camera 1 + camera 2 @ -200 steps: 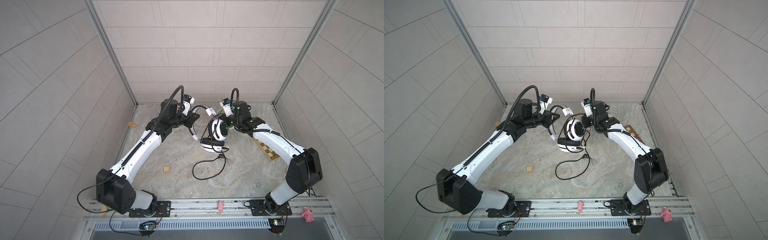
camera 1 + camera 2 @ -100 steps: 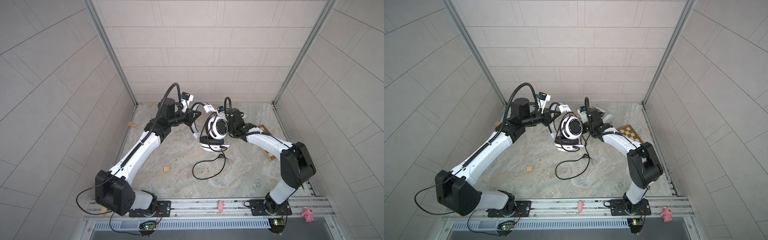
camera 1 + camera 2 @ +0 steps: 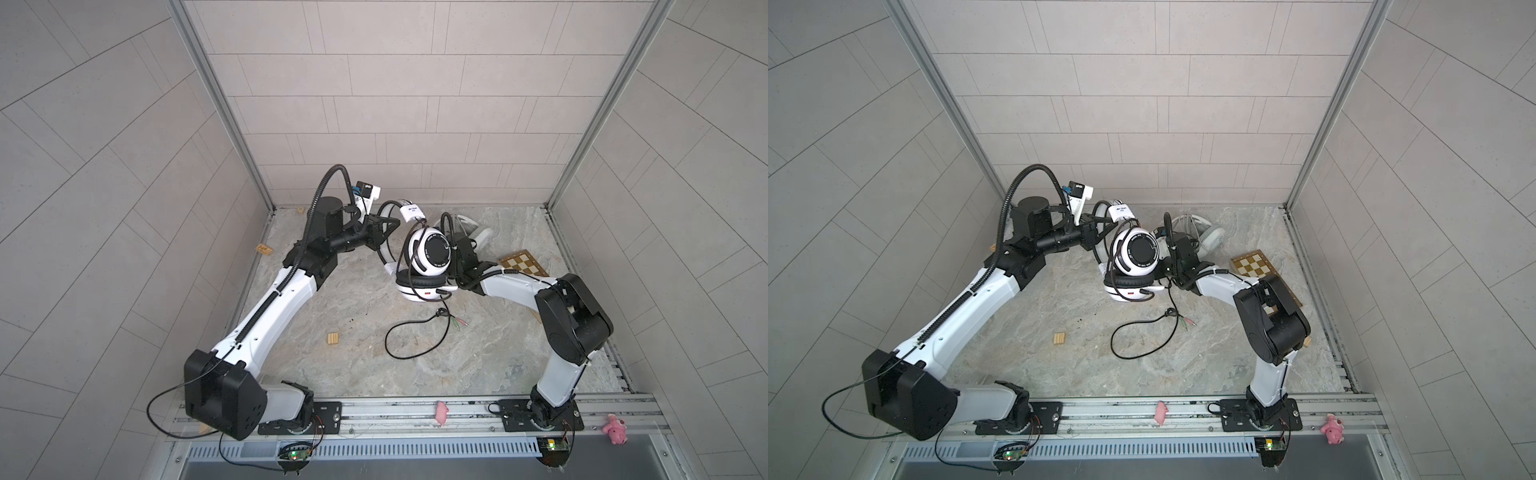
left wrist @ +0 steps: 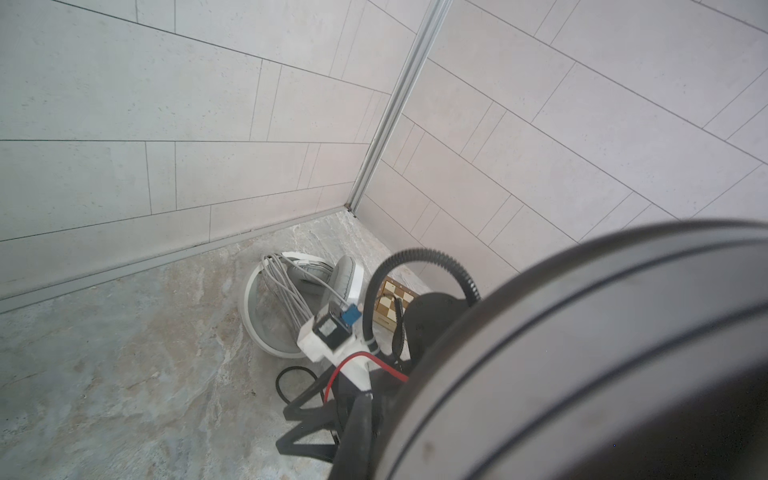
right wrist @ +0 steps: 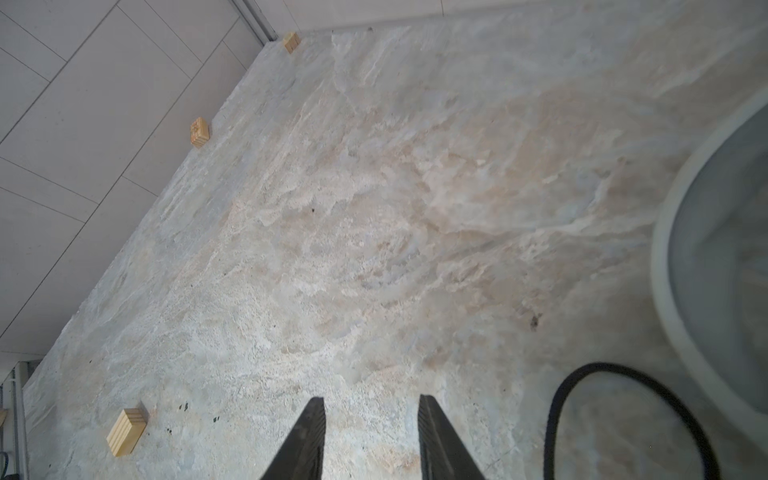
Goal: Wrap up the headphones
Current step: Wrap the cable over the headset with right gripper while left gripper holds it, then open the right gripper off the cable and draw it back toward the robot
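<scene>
Toward the rail, a wooden block (image 3: 333, 338) lies alone on the table (image 3: 353, 299), and to the right of it the slack end of the black cable (image 3: 441, 314) loops across the stone, its plugs free. Above that loop the white headphones (image 3: 430, 257) hang clear of the table, some cable seemingly already run over the cups. The left gripper (image 3: 390, 226) is clamped tight on their headband. The right gripper (image 5: 371, 401) sits close behind the upper cup; in its wrist view the jaws stand partly apart with only bare table between them, so it holds nothing. Farther back the grey headset (image 3: 482, 237) rests by the wall, its pale cable bundled through the band, with a chessboard (image 3: 523, 264) beside it. The main risk, as I judge it, is that with no grip on the tail the laid turns slacken and slide off the cups. The headset, pinched at one point, could also swing when the cable is pulled, and the right arm might nudge the grey headset.
</scene>
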`<action>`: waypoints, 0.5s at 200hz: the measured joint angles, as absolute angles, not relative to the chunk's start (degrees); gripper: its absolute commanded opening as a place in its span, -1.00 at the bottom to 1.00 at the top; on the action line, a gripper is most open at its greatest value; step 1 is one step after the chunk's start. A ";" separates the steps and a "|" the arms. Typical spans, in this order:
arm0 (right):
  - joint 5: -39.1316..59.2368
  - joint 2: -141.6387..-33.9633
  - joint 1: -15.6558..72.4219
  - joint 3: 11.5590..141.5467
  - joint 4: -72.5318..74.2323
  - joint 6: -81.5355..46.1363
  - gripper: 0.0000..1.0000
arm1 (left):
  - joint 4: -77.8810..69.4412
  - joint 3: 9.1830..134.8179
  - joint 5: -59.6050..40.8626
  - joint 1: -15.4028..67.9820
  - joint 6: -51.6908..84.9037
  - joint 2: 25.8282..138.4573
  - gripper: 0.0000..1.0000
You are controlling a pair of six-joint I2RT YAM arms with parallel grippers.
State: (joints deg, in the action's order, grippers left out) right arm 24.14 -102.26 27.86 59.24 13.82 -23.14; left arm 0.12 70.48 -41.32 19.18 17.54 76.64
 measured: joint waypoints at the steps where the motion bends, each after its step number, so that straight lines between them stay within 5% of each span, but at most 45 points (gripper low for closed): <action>1: 24.16 -102.26 27.88 59.09 13.96 -23.24 -0.23 | -0.08 70.43 -41.30 19.09 17.63 76.60 -1.00; 33: 24.18 -102.96 29.30 54.11 18.28 -25.06 -0.28 | -4.67 68.31 -41.19 16.43 21.65 76.03 -1.00; 100: 23.97 -105.08 31.53 48.99 26.65 -27.73 -0.83 | -13.72 63.61 -36.73 7.27 34.89 76.16 -1.00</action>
State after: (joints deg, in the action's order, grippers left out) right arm 23.97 -105.08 31.53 48.99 26.65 -27.73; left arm -13.72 63.61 -36.73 7.27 34.89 76.16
